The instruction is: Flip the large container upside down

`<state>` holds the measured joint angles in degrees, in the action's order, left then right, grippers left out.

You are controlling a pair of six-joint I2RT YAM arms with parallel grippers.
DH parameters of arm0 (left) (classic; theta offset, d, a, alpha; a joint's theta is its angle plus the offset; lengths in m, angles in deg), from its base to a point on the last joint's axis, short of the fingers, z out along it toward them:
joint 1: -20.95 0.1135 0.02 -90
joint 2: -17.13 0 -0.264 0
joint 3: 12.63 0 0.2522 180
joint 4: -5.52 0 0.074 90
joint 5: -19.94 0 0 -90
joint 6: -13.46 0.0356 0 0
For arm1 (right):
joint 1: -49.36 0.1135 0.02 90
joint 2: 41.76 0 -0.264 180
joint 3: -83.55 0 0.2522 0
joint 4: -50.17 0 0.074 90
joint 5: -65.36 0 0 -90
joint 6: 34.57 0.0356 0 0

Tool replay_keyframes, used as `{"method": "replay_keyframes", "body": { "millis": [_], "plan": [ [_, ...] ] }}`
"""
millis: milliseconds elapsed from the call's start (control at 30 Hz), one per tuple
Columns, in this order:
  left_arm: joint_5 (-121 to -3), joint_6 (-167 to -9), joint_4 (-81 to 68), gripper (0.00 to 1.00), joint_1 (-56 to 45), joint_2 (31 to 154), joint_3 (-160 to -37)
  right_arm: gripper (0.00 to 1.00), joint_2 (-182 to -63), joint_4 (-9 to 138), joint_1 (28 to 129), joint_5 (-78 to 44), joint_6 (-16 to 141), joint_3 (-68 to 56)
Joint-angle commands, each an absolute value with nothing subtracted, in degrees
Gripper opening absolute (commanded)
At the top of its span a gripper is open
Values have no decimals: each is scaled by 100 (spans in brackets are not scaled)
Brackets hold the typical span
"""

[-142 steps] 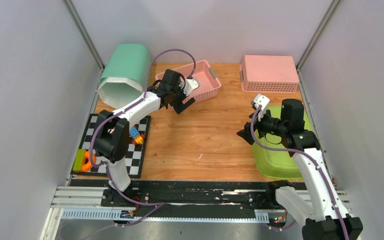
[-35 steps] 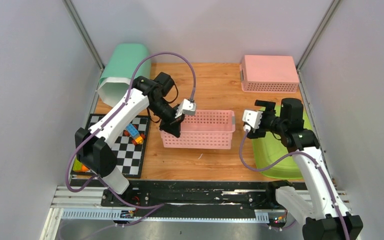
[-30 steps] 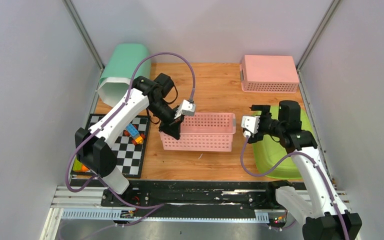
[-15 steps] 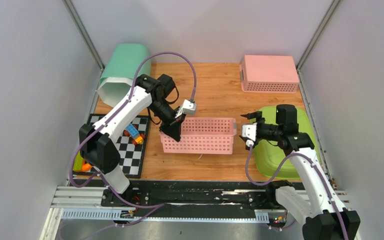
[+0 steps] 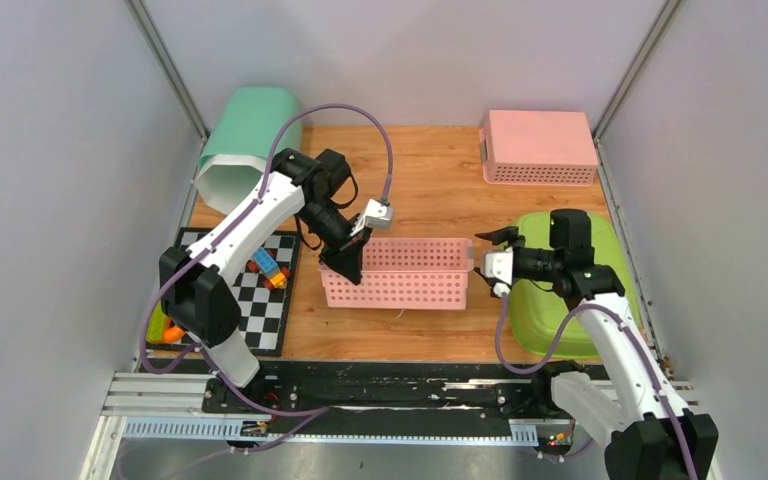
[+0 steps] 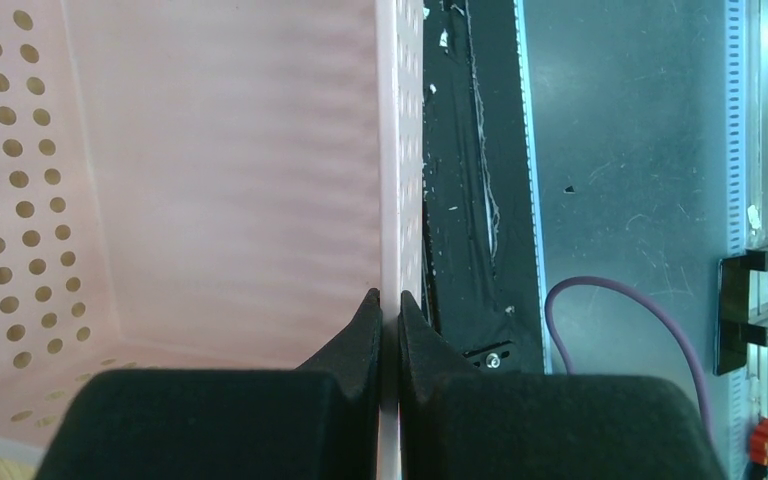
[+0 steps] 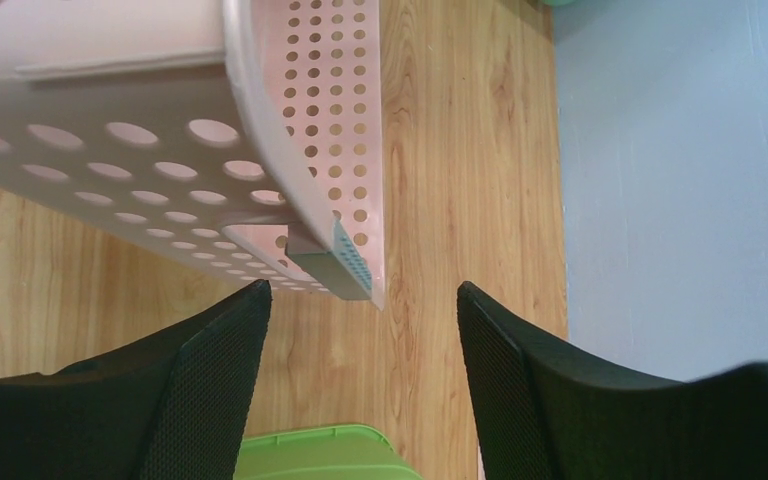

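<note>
The left fingers (image 6: 360, 335) are pinched tight on the thin front wall of the pink basket (image 5: 400, 272), near its left end. The right fingers (image 7: 215, 345) are spread apart either side of the little grey tab (image 7: 330, 262) on its right end, not touching it as far as I can see. The basket's mid-desk between them, maybe lifted a bit off the wood, hard to tell. My guess is it's light, bendy perforated plastic, so gripping the front wall and the right end near the rim makes sense for the flip. The wooden desk (image 5: 430, 180) is smooth, with grey walls (image 5: 60, 200) close in. There's a green tub (image 5: 560, 315) just beside, and a mint bin (image 5: 250, 130) and smaller pink box (image 5: 538, 145) at the back.
</note>
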<state>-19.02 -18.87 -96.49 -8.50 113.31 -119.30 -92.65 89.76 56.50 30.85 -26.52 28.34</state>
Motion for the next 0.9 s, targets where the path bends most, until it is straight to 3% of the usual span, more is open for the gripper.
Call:
{"method": "replay_keyframes", "body": {
  "millis": [0, 167, 467, 867],
  "plan": [
    [-1596, -1785, -9697, 0, -879, 11386, -12078, 69, -9341, 8751, 5725, 3506, -2463, 2898],
    [-1557, -1775, -9721, 0, -884, 11364, -12088, 59, -9392, 8540, 5766, 3558, -2253, 2933],
    [-1507, -1750, -9758, 0, -880, 11376, -12127, 53, -9508, 8389, 5983, 3593, -2209, 3110],
    [-1500, -1713, -9789, 0, -882, 11354, -12132, 26, -9545, 8317, 6105, 3572, -2044, 3147]
  ]
}}
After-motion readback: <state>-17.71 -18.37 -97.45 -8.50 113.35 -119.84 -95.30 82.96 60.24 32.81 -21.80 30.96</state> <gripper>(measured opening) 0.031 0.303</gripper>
